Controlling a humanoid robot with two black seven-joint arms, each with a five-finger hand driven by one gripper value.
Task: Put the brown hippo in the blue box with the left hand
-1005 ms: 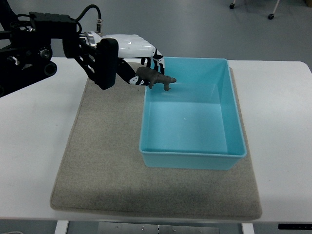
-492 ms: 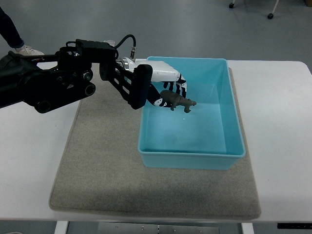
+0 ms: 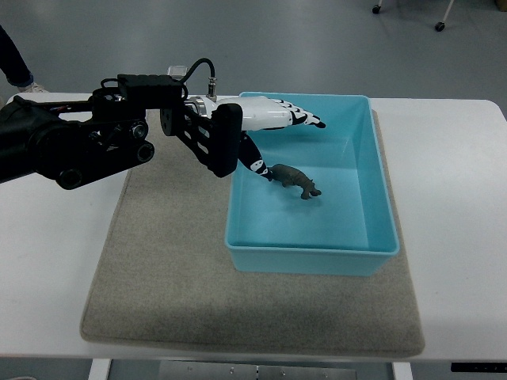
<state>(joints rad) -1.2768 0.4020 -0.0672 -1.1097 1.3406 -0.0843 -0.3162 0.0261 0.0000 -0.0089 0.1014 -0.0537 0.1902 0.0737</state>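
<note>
**Hippo lies in the box as the left hand opens above it**

With its fingers stretched out flat and holding nothing, the left hand point(image 3: 277, 117) hangs over the far-left part of the blue box point(image 3: 379, 170), its arm reaching in from the left across the grey mat point(image 3: 166, 261). Below the hand, the brown hippo point(image 3: 295, 179) sits inside the box, toward the left of its middle, apparently on the floor, though a thumb or lower finger point(image 3: 255, 165) points down close to its rear and contact between the two cannot be ruled out from this angle. The box stands on the mat, which lies on the white table point(image 3: 451, 182). A person's leg and shoe show at the top left corner, well clear of the work. The right hand is not to be seen.

Judged from this, the placing looks all but done, and the step in hand is the release and retreat. To do it well, the hand would best keep its fingers spread and lift straight up before drawing back left, so no fingertip catches the hippo or clips the near-left wall and shifts the box.
</note>
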